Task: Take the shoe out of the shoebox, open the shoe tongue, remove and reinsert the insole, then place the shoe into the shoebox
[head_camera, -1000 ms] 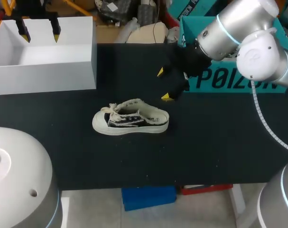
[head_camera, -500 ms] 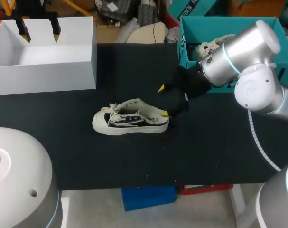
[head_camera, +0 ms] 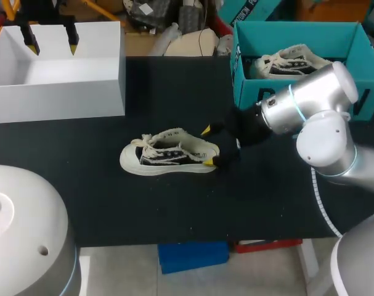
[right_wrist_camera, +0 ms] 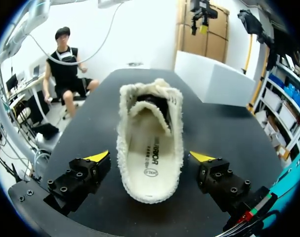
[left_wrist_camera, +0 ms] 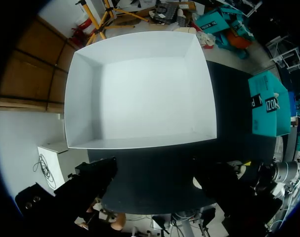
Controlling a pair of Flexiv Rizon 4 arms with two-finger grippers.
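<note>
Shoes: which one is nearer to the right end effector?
The shoe on the black table, its heel between the open fingers of the right end effector; the other shoe lies in the teal shoebox.

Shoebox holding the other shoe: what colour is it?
The shoebox is teal; the head view shows it best.

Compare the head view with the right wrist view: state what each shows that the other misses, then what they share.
Head view only: a second shoe lying in the teal box, plus the toe cap and side of the shoe on the table. Right wrist view only: the open right gripper clear of the heel on both sides. Both: shoe, the insole inside it, right gripper, table, white box.
</note>
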